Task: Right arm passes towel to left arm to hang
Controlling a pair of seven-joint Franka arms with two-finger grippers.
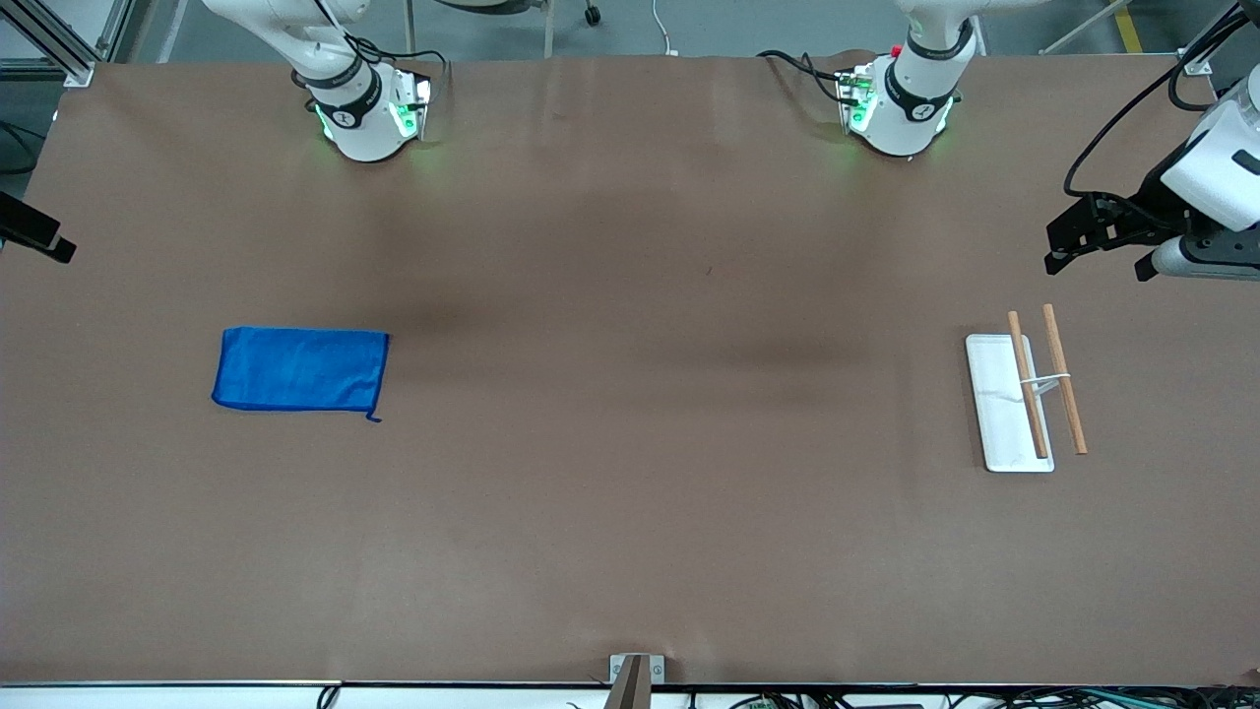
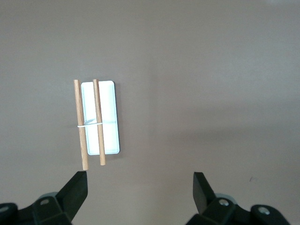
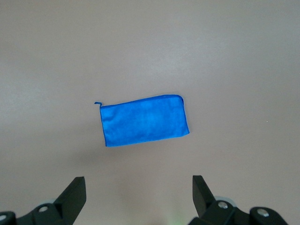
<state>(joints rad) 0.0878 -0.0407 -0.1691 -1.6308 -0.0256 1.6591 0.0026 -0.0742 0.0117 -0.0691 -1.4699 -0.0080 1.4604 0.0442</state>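
Note:
The bright blue towel lies flat on the brown table toward the right arm's end, a short thread at one corner. It also shows in the right wrist view. My right gripper is open and empty, high over the table beside the towel; only a black part of it shows at the front view's edge. My left gripper is open and empty, up over the left arm's end of the table. In the left wrist view its fingertips frame bare table near the rack.
A white tray lies toward the left arm's end and also shows in the left wrist view. Two wooden rods, joined by a thin white wire, stand above it. Both arm bases stand along the table's edge farthest from the camera.

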